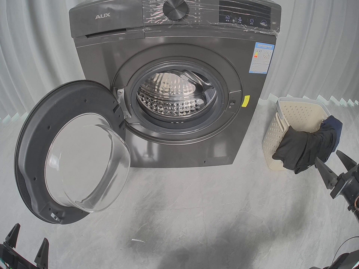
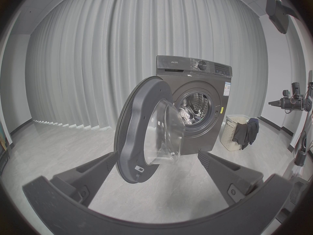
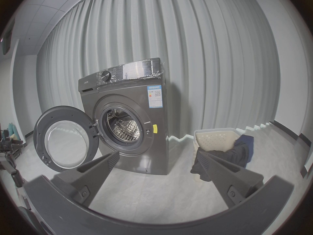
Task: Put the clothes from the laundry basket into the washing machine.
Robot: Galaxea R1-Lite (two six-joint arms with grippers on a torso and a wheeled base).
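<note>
As dark clothes (image 1: 304,146) drape over the laundry basket (image 1: 271,135) rim, right of the washing machine (image 1: 104,56) w/ door (image 1: 37,142) open, it's prob. the pick step. R gripper (image 1: 327,155) spread, just beside them; L gripper (image 1: 31,232) spread, well apart. Next: pinch cloth.

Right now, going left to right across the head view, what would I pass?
Left end effector → open washing machine door → drum opening → yellow sticker → laundry basket with dark clothes draped over its rim → right end effector.
</note>
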